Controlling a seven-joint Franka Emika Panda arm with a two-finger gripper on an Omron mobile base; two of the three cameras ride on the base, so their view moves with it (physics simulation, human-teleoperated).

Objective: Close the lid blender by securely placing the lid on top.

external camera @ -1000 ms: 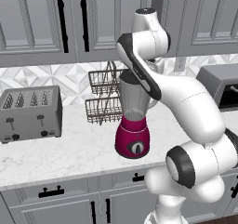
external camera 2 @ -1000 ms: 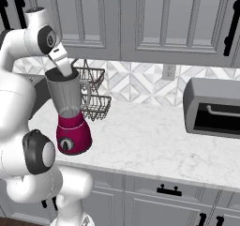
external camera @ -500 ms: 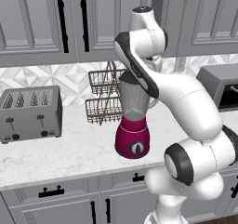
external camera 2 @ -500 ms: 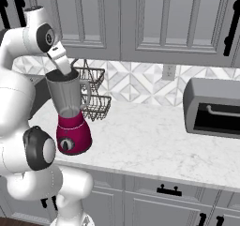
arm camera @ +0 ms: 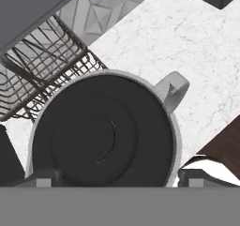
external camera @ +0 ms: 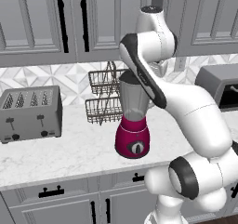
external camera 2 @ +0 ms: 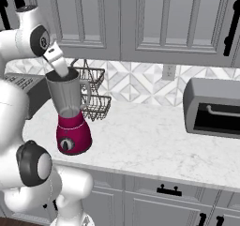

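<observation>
The blender [external camera: 133, 121] stands on the marble counter [external camera 2: 154, 140], just in front of the wire rack [external camera: 103, 97] and well apart from the grey toaster [external camera: 30, 112]. The lid [arm camera: 101, 133] lies flat inside the rim of the blender jar, with the jar handle beside it. The gripper [arm camera: 117, 177] hovers directly above the blender with its fingers spread wide, one on each side of the lid, and it holds nothing. The task looks almost finished. One risk is that the lid only rests on the rim and is not pressed in. Another risk: if the arm lifts away at an angle, a finger could catch the lid edge and tilt it off.
</observation>
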